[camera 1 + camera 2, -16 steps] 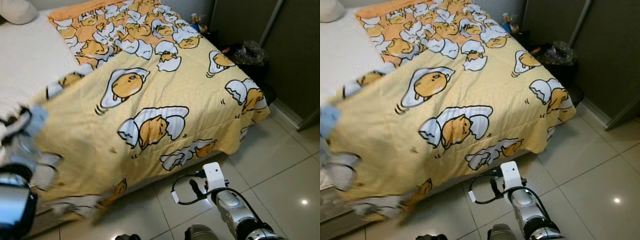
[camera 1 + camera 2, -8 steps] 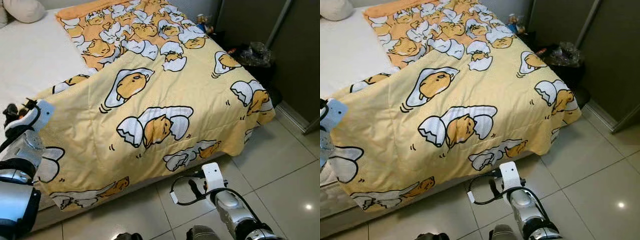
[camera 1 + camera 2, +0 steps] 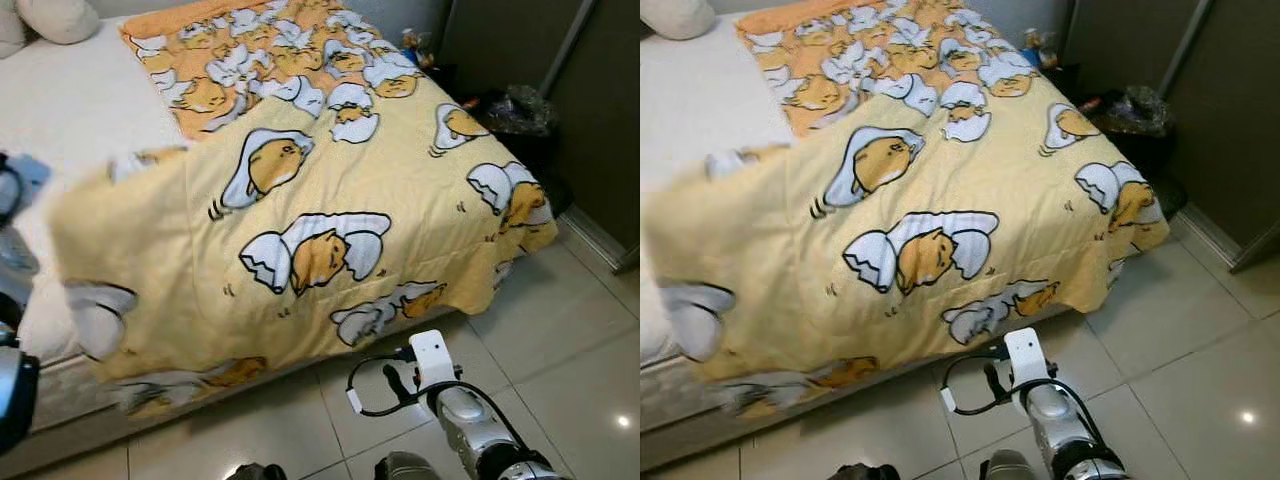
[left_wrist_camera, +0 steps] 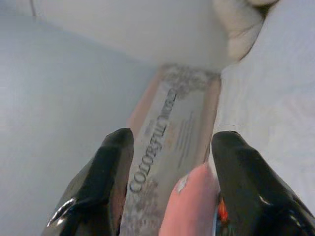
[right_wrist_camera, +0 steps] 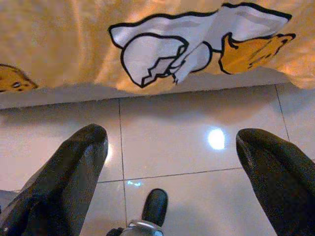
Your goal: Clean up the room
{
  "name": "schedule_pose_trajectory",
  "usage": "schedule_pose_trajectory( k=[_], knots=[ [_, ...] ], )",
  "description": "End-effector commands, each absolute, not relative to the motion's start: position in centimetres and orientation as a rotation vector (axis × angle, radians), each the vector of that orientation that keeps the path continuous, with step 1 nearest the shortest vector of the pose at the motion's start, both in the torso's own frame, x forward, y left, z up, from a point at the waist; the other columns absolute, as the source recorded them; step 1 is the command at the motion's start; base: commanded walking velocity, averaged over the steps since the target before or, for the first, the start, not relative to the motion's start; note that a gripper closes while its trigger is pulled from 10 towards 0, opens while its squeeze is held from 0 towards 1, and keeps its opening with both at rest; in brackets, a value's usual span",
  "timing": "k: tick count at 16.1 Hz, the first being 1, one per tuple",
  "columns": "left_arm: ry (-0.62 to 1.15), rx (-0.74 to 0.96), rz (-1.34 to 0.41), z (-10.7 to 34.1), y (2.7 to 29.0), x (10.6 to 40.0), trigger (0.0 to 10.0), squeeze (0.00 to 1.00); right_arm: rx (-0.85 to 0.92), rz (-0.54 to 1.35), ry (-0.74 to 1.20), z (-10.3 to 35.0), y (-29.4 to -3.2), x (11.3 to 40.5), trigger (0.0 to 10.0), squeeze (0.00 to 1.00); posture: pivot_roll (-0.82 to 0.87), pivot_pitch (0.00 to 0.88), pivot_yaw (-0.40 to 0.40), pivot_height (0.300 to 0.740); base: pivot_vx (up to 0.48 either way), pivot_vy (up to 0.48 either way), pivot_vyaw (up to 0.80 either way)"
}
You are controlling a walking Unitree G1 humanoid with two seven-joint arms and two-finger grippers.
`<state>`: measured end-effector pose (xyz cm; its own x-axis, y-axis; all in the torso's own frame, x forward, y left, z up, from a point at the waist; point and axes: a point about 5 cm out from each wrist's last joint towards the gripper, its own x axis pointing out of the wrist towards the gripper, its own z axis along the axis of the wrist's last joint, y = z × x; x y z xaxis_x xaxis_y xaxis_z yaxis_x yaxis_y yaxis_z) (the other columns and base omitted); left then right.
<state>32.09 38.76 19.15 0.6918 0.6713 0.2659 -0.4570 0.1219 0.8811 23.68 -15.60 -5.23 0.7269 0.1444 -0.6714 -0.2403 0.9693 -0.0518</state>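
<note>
A yellow cartoon-print blanket covers the right half of the bed, and its far end is folded back to show the orange underside. Its near left edge is blurred. My left gripper is at the far left over the white sheet, a little apart from that edge. In the left wrist view the left gripper is open over the mattress side, with a blurred pink piece against one finger. My right gripper hangs open above the floor tiles, below the blanket's hanging front edge.
A black bin with a plastic bag stands by the bed's far right corner, next to dark wardrobe doors. Small items sit beyond the bed's corner. Pillows lie at the head. Glossy tile floor runs along the bed.
My left gripper has drawn left, away from the blanket's edge, which now looks blurred. The view has shifted slightly. The right arm has stayed in place.
</note>
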Motion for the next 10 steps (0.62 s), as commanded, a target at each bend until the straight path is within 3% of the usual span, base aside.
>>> schedule_pose_trajectory(
  k=[1,3,4,5,6,7,9,10],
  knots=[
    [0.237,1.171,0.845,18.9,39.1,31.7,10.0,1.00,-0.130,0.216,0.746,-5.7,-15.4,23.0,10.0,0.00,-0.26,0.055,0.076,0.731,0.000,0.000,0.00],
    [0.294,1.075,0.837,17.5,39.4,31.2,10.0,1.00,-0.129,0.218,0.756,-5.9,-15.5,22.8,10.0,0.00,-0.25,0.056,0.076,0.731,0.000,0.000,0.00],
    [0.293,0.842,0.764,15.9,37.8,31.9,10.0,1.00,-0.129,0.218,0.759,-5.9,-15.6,22.7,10.0,0.00,-0.25,0.055,0.077,0.731,0.000,0.000,0.00],
    [0.262,0.600,0.612,13.8,34.2,33.6,10.0,1.00,-0.122,0.210,0.752,-5.9,-15.7,22.7,10.0,0.00,-0.24,0.058,0.079,0.731,0.000,0.000,0.00],
    [0.228,0.485,0.484,12.3,30.5,34.8,10.0,1.00,-0.109,0.201,0.727,-5.6,-15.8,23.0,10.0,0.00,-0.24,0.057,0.077,0.731,0.000,0.000,0.00],
    [0.214,0.454,0.445,12.0,29.3,35.2,10.0,1.00,-0.105,0.199,0.717,-5.5,-15.8,23.2,10.0,0.00,-0.24,0.057,0.077,0.731,0.000,0.000,0.00],
    [0.150,0.169,0.223,10.1,21.3,36.4,10.0,1.00,-0.079,0.195,0.588,-3.8,-15.6,25.1,10.0,0.00,-0.23,0.059,0.073,0.731,0.000,0.000,0.00],
    [0.142,0.107,0.188,9.8,19.8,36.5,10.0,1.00,-0.064,0.188,0.551,-3.2,-15.6,25.7,10.0,0.01,-0.23,0.059,0.074,0.731,0.000,0.000,0.00]
  ],
)
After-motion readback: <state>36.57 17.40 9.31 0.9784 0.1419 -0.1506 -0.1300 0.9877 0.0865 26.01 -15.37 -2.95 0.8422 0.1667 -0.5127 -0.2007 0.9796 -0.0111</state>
